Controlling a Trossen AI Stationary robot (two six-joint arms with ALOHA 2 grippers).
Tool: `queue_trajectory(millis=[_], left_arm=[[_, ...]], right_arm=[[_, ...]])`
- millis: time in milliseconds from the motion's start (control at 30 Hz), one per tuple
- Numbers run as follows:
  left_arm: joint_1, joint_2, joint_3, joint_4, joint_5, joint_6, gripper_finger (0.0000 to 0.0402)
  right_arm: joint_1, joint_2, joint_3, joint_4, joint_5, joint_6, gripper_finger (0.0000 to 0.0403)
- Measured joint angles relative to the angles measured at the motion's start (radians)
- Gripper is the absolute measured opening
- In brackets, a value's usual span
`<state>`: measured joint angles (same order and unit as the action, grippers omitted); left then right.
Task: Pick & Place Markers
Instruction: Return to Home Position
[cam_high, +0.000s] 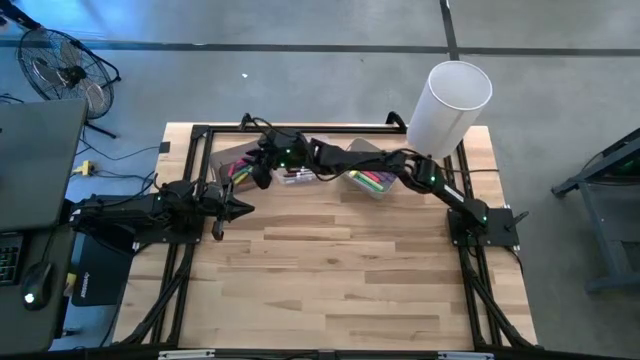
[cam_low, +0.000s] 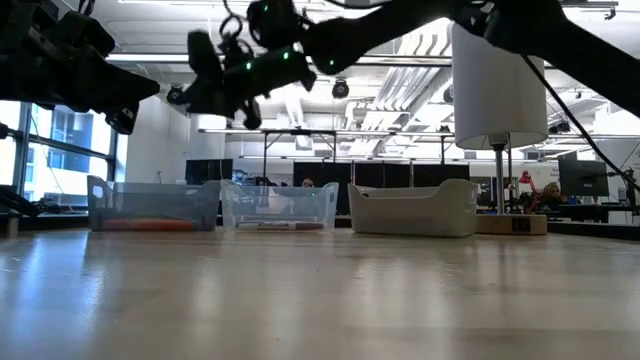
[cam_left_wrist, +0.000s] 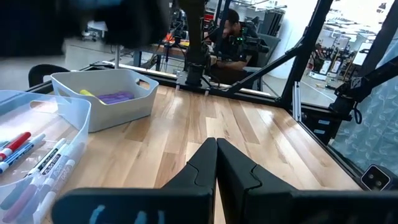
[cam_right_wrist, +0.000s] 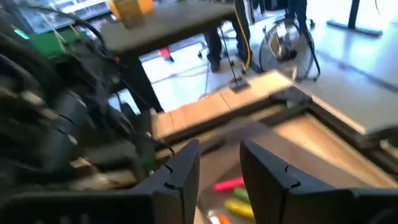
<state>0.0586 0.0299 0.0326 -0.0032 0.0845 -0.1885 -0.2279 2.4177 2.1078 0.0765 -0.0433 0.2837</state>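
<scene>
Three small bins stand in a row along the table's far side, all holding markers. My right arm reaches across to the leftmost bin (cam_high: 232, 168); its gripper (cam_right_wrist: 221, 167) hovers open above that bin with nothing between the fingers, a pink marker (cam_right_wrist: 229, 184) and a yellow marker (cam_right_wrist: 239, 206) lying below it. The middle clear bin (cam_high: 296, 177) has white-barrelled markers (cam_left_wrist: 43, 163). The right grey bin (cam_high: 372, 182) holds green, pink and yellow ones. My left gripper (cam_left_wrist: 216, 169) waits shut at the table's left side (cam_high: 236, 208), pointing level.
A tall white cylinder (cam_high: 450, 100) stands on a post at the far right corner. A black metal frame (cam_high: 200, 135) runs around the table's edges. Bare wooden tabletop (cam_high: 340, 270) spreads from the bins to the near edge.
</scene>
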Motion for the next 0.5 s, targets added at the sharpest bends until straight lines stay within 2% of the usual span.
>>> queue_trajectory(millis=[200, 333, 400, 500], left_arm=[[0.000, 0.000, 0.000, 0.000, 0.000, 0.000, 0.0001], [0.000, 0.000, 0.000, 0.000, 0.000, 0.000, 0.0001], [0.000, 0.000, 0.000, 0.000, 0.000, 0.000, 0.0001], [0.000, 0.000, 0.000, 0.000, 0.000, 0.000, 0.0001]], right_arm=[[0.000, -0.071, -0.003, -0.124, -0.001, 0.024, 0.0083], [0.010, -0.112, -0.007, -0.186, 0.016, -0.027, 0.0035], [0.022, -0.130, -0.046, -0.214, 0.019, -0.036, 0.0010], [0.048, -0.167, -0.170, -0.175, 0.075, -0.040, 0.0013]])
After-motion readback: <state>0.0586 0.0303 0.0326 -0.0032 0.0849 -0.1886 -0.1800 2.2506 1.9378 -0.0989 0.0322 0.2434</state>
